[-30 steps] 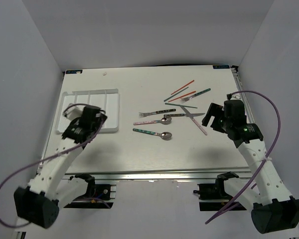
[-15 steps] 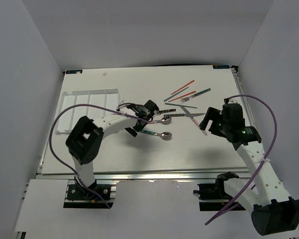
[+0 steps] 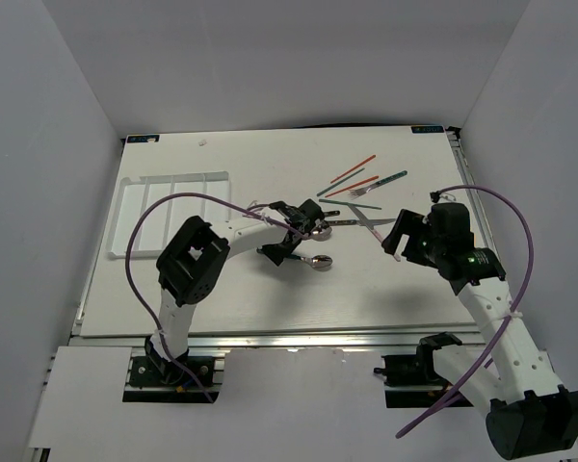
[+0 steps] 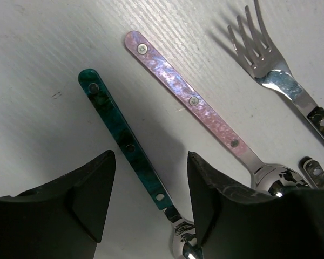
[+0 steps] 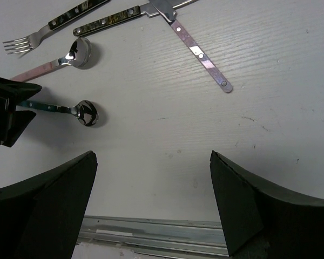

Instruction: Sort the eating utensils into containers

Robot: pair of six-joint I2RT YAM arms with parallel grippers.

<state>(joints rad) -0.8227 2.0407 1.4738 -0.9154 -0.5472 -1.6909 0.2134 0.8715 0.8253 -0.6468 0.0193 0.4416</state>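
My left gripper (image 3: 289, 246) is open, low over the table centre, with its jaws either side of a teal-handled spoon (image 4: 124, 135). That spoon's bowl (image 3: 320, 261) shows just past the fingers. A pink-handled spoon (image 4: 189, 100) and a dark-handled fork (image 4: 270, 65) lie beside it. My right gripper (image 3: 401, 237) is open and empty above bare table, near a pink-handled knife (image 5: 200, 54). Red chopsticks (image 3: 354, 168), teal chopsticks (image 3: 352, 203) and a teal-handled fork (image 3: 385, 181) lie at the back right. The white tray (image 3: 173, 177) sits at the far left.
A dark-handled knife (image 5: 113, 16) crosses the pink knife's blade. The metal front rail (image 5: 151, 234) of the table runs just below my right gripper. White walls close in the table on three sides. The left arm's purple cable (image 3: 173, 207) arcs over the tray.
My left arm has swung from over the tray to the centre and come down over the teal spoon. My right gripper has edged slightly left.
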